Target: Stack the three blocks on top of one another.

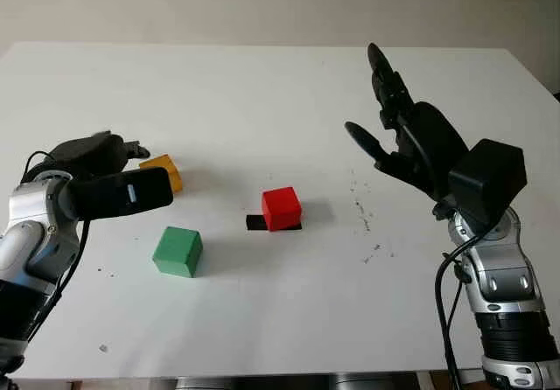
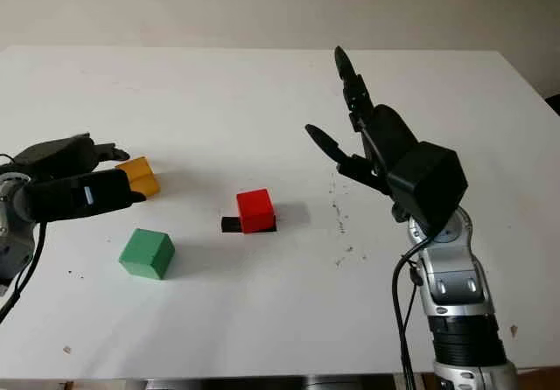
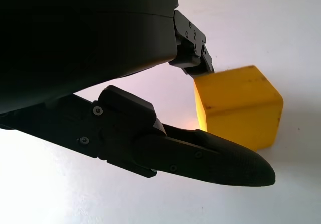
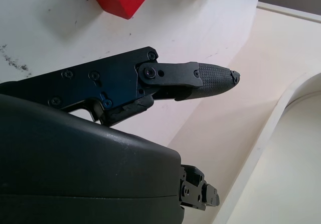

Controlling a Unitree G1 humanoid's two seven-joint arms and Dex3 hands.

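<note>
Reaching in at the small yellow wooden-looking cube [image 3: 238, 106] on the white bench [image 1: 262, 84], the left hand [image 1: 101, 158] has its fingers [image 3: 200, 156] either side, not yet pinching (looks light and rigid, so grab opposite flat faces), right hand [image 1: 407, 141] open above the bench.

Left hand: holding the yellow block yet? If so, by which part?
Not yet. The left hand is open at the yellow block, fingers alongside it, not closed. Right hand is open above the table.
</note>
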